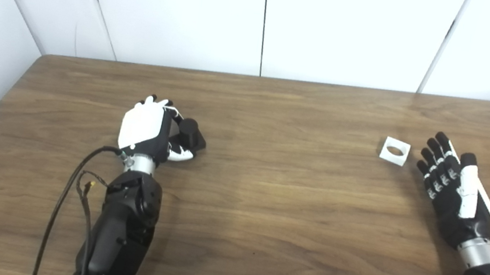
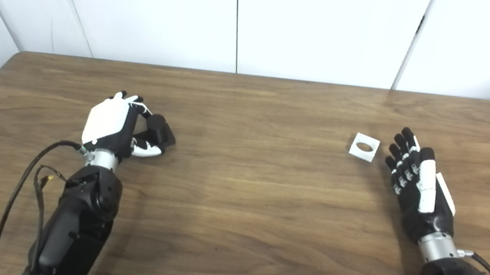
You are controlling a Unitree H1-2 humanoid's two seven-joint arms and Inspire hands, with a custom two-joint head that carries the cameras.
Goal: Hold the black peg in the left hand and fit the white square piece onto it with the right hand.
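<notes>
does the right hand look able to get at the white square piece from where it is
Probably yes: the right hand is open just beside the white square piece, which lies flat on the table with nothing between them.

A bare lab-like test bench: wooden table (image 1: 264, 206) against plain white wall panels (image 1: 353, 33).

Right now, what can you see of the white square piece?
The white piece is a small, flat square block with a round hole through its middle, matte like plastic. It lies flat on the wooden table, turned a little askew to the table's edges, on the right side. Nothing touches it: the right hand rests open just beside it, fingers extended, with a gap between.
</notes>
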